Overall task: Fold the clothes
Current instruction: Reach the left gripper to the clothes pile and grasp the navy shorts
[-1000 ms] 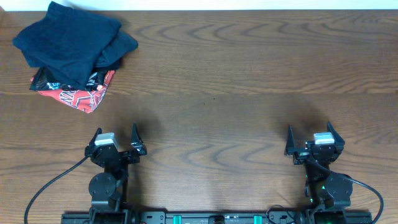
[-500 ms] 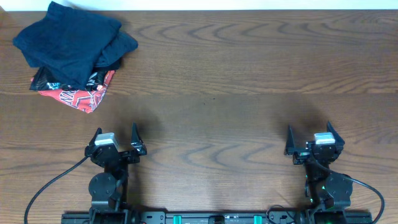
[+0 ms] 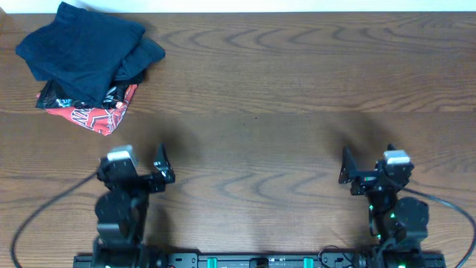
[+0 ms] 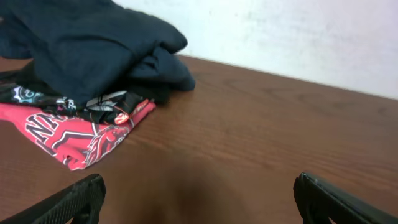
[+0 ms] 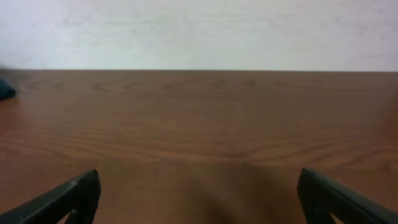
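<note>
Both arms sit at the near edge of the counter [image 3: 260,82], and neither one has hold of anything. The left gripper [image 3: 134,170] stands with its jaws spread wide; in its wrist camera the two dark fingers [image 4: 74,202] show only at the lower corners, with bare brown wood between them. The right gripper [image 3: 370,173] is likewise spread apart and empty, its fingers [image 5: 68,199] framing a plain stretch of wood that runs back to a pale wall [image 5: 199,31]. A black cable [image 3: 52,216] loops away from the base of the left arm, and another leaves the right arm toward the edge. The clothes [image 3: 85,59] lie in one heap at the far left corner of the counter, well apart from both grippers and nearer the left arm's side. On top is a rumpled navy garment [image 3: 82,45], loosely bunched, with a fold spilling over toward the right. Beneath it, poking out at the near side, is the red-and-black piece [image 3: 89,112] with white print. The left wrist camera sees the heap up ahead and to the left, the navy cloth [image 4: 81,43] piled over the red print [image 4: 68,127]. At the far left edge of the right wrist view a small dark sliver [image 5: 5,89] shows; I cannot tell what it is.
</note>
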`<action>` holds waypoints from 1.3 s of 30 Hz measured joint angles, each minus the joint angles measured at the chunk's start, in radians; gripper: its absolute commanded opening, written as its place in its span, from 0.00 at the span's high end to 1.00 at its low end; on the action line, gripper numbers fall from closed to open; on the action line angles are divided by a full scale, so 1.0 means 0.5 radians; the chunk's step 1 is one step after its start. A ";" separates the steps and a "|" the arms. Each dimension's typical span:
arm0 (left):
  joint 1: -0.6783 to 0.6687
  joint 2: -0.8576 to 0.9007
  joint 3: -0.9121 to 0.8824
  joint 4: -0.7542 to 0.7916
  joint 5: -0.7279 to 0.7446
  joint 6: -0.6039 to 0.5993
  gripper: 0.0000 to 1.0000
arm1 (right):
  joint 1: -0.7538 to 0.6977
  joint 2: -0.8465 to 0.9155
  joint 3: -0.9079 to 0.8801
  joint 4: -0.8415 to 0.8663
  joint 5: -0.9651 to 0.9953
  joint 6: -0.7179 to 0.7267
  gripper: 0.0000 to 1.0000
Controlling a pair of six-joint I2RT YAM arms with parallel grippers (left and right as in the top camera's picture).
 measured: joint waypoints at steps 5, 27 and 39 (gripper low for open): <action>0.000 0.671 0.557 -0.291 0.001 0.000 0.02 | 0.000 0.494 0.411 -0.202 -0.028 -0.001 0.01; 0.654 1.579 1.569 -0.610 0.090 -0.202 0.02 | 0.000 1.650 1.209 -0.885 -0.078 -0.127 0.01; 1.225 2.514 1.610 0.366 0.408 -0.579 0.02 | 0.000 1.650 1.209 -0.893 -0.070 -0.128 0.01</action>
